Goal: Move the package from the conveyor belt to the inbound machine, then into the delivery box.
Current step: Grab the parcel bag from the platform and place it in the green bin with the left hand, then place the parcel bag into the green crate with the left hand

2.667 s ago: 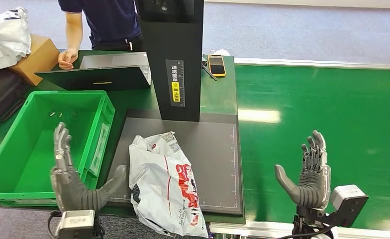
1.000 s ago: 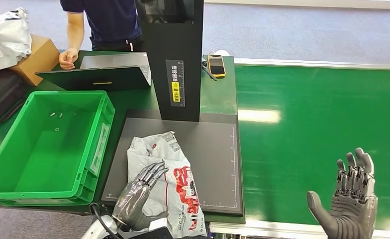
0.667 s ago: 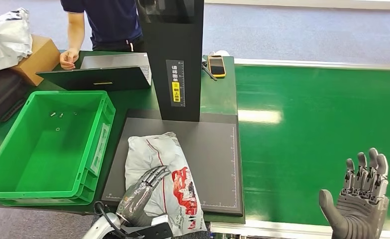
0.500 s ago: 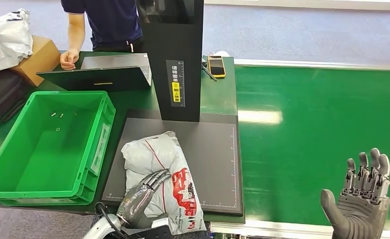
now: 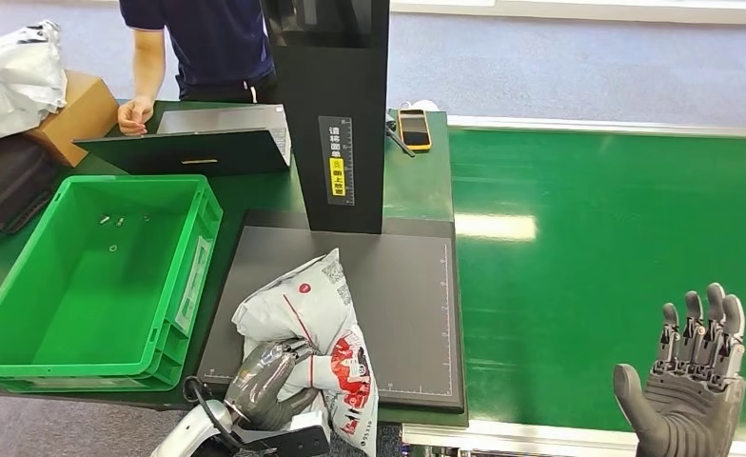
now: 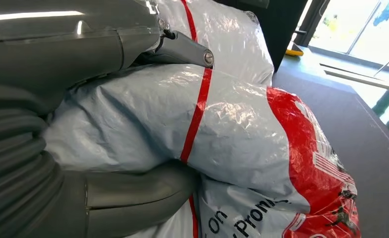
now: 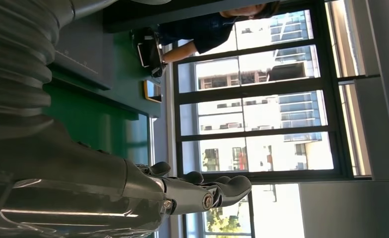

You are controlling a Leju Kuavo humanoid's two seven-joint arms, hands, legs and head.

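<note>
Fingers, left hand (image 5: 266,379): we find them curled around the near end of the package (image 5: 310,328), thumb beneath and fingers (image 6: 182,48) over the top in the left wrist view, clamped on the grey plastic. Half a second ago they lay flat across the bag; now they have closed and gathered it.

Package: a grey poly mailer with red print, bunched up. Its far end now stands tilted off the dark scanning plate (image 5: 398,286) of the inbound machine (image 5: 331,105), where a moment ago it lay slack and flat. Its near end rests at the plate's front edge, in the hand.

Fingers, right hand (image 5: 688,386): apart, upright, holding nothing, low over the green conveyor belt (image 5: 617,219); this hand has drifted lower and outward over the past few seconds.

Meaning for the task, as we judge it: the belt-to-machine leg looks done, and the grip marks the start of the transfer into the delivery box (image 5: 27,314), the green crate just left of the plate, holding a few small bits on its floor.

Further out on the surface (image 5: 412,181): an open laptop (image 5: 188,143), an orange-cased handset (image 5: 414,125), a cardboard box (image 5: 74,109) under a white bag (image 5: 12,67), a dark bag (image 5: 3,186). A person (image 5: 198,38) stands behind, one hand on the surface.
</note>
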